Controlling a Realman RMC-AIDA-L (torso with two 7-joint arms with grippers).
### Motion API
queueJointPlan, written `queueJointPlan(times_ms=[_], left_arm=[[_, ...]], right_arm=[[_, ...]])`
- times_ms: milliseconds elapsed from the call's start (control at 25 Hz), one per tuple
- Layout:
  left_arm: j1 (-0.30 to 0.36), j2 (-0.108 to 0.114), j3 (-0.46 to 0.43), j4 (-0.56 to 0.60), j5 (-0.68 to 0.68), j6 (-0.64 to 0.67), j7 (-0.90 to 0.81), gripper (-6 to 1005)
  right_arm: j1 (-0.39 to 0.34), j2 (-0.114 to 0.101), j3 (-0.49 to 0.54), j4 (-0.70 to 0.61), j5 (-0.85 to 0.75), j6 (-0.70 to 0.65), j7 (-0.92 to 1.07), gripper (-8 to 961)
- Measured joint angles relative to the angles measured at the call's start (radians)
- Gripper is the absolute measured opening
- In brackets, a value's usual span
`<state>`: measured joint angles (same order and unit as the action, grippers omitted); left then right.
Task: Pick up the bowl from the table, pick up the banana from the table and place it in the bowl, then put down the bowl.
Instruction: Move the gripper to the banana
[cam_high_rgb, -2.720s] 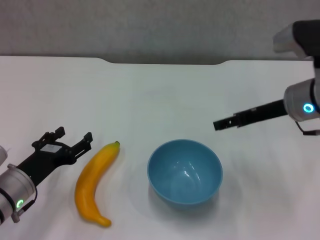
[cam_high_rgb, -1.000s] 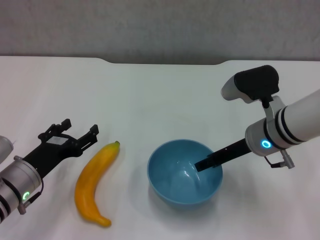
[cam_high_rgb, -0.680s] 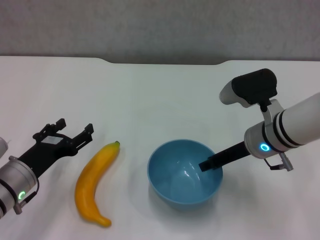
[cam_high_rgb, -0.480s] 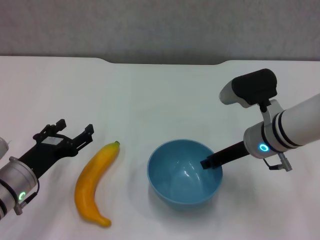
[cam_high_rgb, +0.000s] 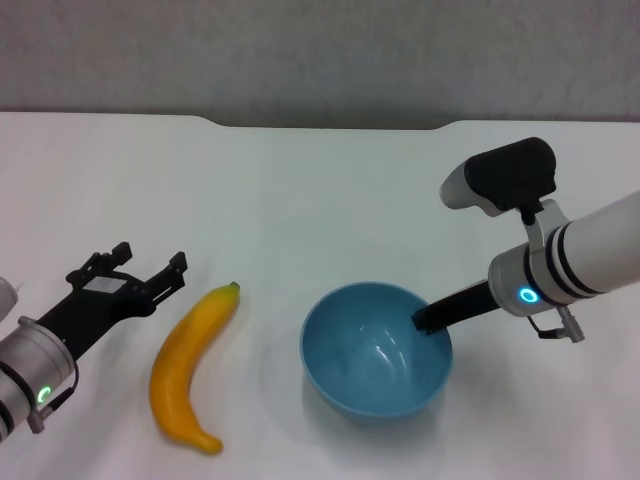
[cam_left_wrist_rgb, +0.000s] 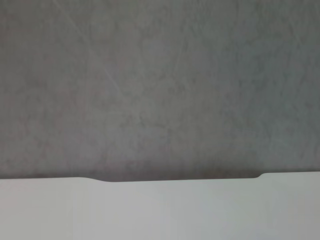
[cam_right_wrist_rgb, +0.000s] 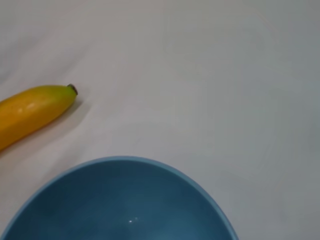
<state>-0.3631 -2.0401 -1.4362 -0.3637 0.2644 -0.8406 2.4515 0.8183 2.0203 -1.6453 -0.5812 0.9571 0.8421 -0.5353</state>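
The light blue bowl (cam_high_rgb: 376, 350) stands on the white table (cam_high_rgb: 320, 200), right of centre. My right gripper (cam_high_rgb: 430, 318) reaches in from the right and is shut on the bowl's right rim. The yellow-orange banana (cam_high_rgb: 190, 350) lies to the bowl's left, its stem tip pointing away from me. My left gripper (cam_high_rgb: 150, 258) is open and empty, just left of the banana's stem end and apart from it. The right wrist view shows the bowl's inside (cam_right_wrist_rgb: 120, 200) and the banana's stem end (cam_right_wrist_rgb: 35, 107).
The table's far edge has a shallow cut-out (cam_high_rgb: 330, 124) with a grey wall behind it. The left wrist view shows only that wall and the table's far edge (cam_left_wrist_rgb: 175, 177). Bare white tabletop lies all around the bowl and banana.
My right gripper came down from the right to the bowl's right rim. The bowl has shifted slightly right and toward me. The left gripper moved a little.
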Motion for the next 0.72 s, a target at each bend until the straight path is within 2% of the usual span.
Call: queueJointPlan(times_ms=[160,320,440,560,680,720], left_arm=[[-0.004,-0.001,0.006,0.000,0.005,0.000,-0.006,876],[-0.005,-0.001,0.011,-0.005,0.009,-0.004,-0.029,877],[0.002,0.007,0.030,-0.035,0.038,0.004,-0.089,877],[0.022,0.014,0.031,-0.105,0.117,0.052,-0.152,877],[0.064,0.029,0.031,-0.245,0.262,0.175,-0.275,878],[0.085,0.034,0.033,-0.315,0.350,0.230,-0.350,878]], right_arm=[[-0.019,0.000,0.001,-0.023,0.000,-0.009,0.000,35],[-0.057,0.000,0.007,-0.078,0.000,-0.014,0.000,35],[-0.117,-0.002,0.006,-0.161,0.000,-0.027,0.000,35],[-0.162,-0.006,0.009,-0.215,0.000,-0.031,0.000,35],[-0.180,-0.007,0.010,-0.228,-0.001,-0.038,0.000,35],[-0.185,-0.007,0.010,-0.232,-0.002,-0.039,0.000,35]])
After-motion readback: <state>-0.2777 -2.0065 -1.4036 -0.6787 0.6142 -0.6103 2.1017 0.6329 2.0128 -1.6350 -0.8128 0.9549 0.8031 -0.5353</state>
